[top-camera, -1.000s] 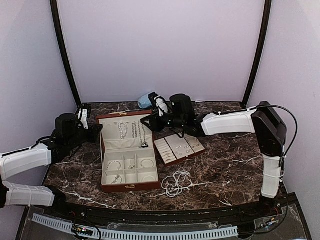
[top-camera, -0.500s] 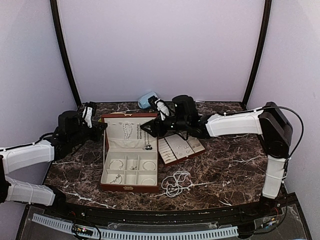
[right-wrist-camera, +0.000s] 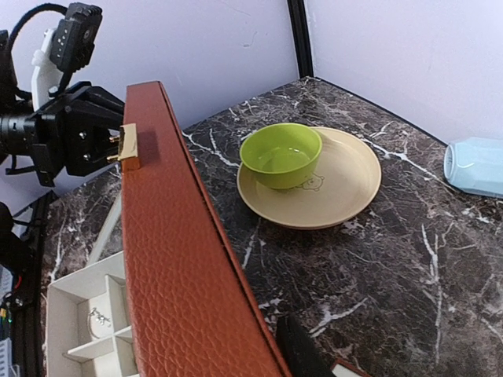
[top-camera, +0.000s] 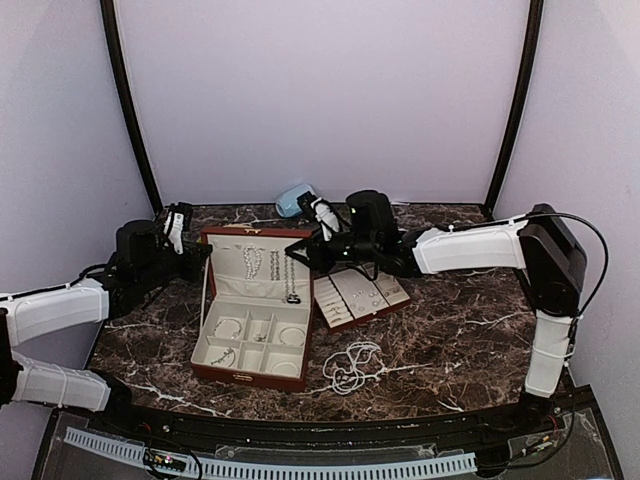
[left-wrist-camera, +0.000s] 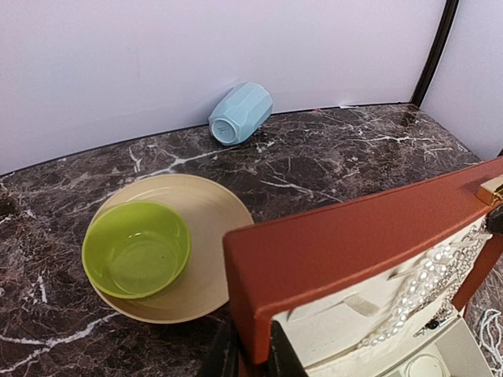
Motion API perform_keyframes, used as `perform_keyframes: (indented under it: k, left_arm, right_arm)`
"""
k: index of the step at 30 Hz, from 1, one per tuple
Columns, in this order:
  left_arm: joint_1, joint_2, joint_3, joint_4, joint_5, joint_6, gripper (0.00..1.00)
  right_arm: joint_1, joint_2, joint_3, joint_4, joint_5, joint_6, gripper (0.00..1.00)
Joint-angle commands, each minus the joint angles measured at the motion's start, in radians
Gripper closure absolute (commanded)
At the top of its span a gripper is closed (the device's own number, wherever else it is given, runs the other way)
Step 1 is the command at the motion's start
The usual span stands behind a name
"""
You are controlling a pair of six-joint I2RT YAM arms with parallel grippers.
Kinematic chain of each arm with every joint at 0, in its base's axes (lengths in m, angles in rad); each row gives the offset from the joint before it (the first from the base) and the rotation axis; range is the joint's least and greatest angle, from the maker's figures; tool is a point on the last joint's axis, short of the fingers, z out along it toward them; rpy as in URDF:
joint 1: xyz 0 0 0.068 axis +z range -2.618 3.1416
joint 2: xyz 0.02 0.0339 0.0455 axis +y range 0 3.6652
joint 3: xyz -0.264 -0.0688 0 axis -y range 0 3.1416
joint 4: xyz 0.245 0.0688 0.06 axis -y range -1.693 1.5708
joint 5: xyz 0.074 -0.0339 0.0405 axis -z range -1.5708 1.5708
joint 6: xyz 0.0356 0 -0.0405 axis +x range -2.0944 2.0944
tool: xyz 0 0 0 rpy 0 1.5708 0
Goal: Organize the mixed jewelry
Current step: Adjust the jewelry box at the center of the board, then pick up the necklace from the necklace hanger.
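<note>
Top external view, centre left: reddish-brown, cream-lined hinged jewellery case [top-camera: 250, 376], lid [top-camera: 222, 285] now nearer upright than a second ago, base swung slightly toward lower left. Left gripper [left-wrist-camera: 253, 358] nearly closed, pinching the lid's left corner. Right gripper [top-camera: 306, 250] at the lid's upper right edge; whether gripping or free, not discernible. Silvery-white pearl-like bead strands [top-camera: 249, 262] hanging inside the lid; thin round bangles [top-camera: 230, 326] in base compartments; loose tangle of strands [top-camera: 350, 368] on dark marble-patterned table [top-camera: 450, 340], lower centre, still unsorted. Probable meaning: lid steadied for hanging further strands.
</note>
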Motion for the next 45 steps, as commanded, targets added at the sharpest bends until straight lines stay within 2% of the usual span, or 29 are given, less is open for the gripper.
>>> perform_keyframes:
  k: [1, 4, 5, 8, 9, 11, 12, 14, 17, 18, 20, 22, 26, 30, 35, 45]
  left_arm:
    - [-0.016, -0.007, 0.015, -0.003, 0.072, 0.021, 1.00]
    - [-0.016, 0.000, 0.018, -0.001, 0.081, 0.018, 1.00]
    - [-0.016, 0.002, 0.019, 0.000, 0.084, 0.016, 1.00]
    - [-0.016, 0.009, 0.026, -0.001, 0.081, 0.006, 1.00]
    - [-0.016, 0.009, 0.029, -0.002, 0.076, 0.004, 1.00]
    - [-0.016, 0.008, 0.035, -0.006, 0.066, -0.003, 0.97]
    - [-0.016, 0.005, 0.037, -0.008, 0.059, -0.009, 0.89]
    - [-0.016, -0.003, 0.041, -0.013, 0.052, -0.016, 0.83]
    - [-0.015, -0.016, 0.047, -0.023, 0.049, -0.027, 0.73]
    - [-0.015, -0.022, 0.048, -0.028, 0.039, -0.032, 0.64]
    - [-0.014, -0.034, 0.047, -0.041, 0.020, -0.050, 0.54]
    - [-0.014, -0.049, 0.039, -0.054, 0.009, -0.064, 0.48]
    - [-0.014, -0.109, 0.020, -0.099, -0.011, -0.097, 0.44]
    - [-0.014, -0.163, 0.047, -0.211, -0.029, -0.194, 0.40]
    - [-0.014, -0.192, 0.123, -0.361, 0.012, -0.224, 0.40]
    - [-0.014, -0.235, 0.154, -0.416, 0.051, -0.165, 0.39]
  right_arm:
    - [0.016, -0.009, 0.009, 0.049, 0.048, 0.005, 0.80]
    - [0.016, -0.006, 0.009, 0.047, 0.041, 0.011, 0.80]
    - [0.016, -0.009, 0.010, 0.042, 0.034, 0.011, 0.76]
    - [0.016, -0.039, 0.002, 0.037, 0.018, 0.023, 0.44]
    - [0.015, -0.053, 0.000, 0.029, 0.014, 0.024, 0.37]
    - [0.016, -0.086, -0.009, 0.008, 0.006, 0.027, 0.30]
    - [0.016, -0.109, -0.017, -0.003, 0.007, 0.028, 0.28]
    - [0.015, -0.151, -0.044, -0.029, 0.022, 0.035, 0.26]
    - [0.015, -0.213, -0.089, -0.068, 0.053, 0.034, 0.25]
    - [0.016, -0.235, -0.109, -0.077, 0.068, 0.035, 0.25]
    - [0.017, -0.278, -0.146, -0.101, 0.104, 0.036, 0.24]
    - [0.026, -0.322, -0.173, -0.143, 0.135, 0.024, 0.26]
    - [0.136, -0.380, -0.167, -0.291, 0.288, -0.051, 0.31]
    - [0.248, -0.360, -0.136, -0.386, 0.364, -0.061, 0.40]
    - [0.336, -0.227, -0.035, -0.483, 0.421, -0.072, 0.50]
    - [0.378, 0.045, 0.222, -0.671, 0.672, -0.118, 0.54]
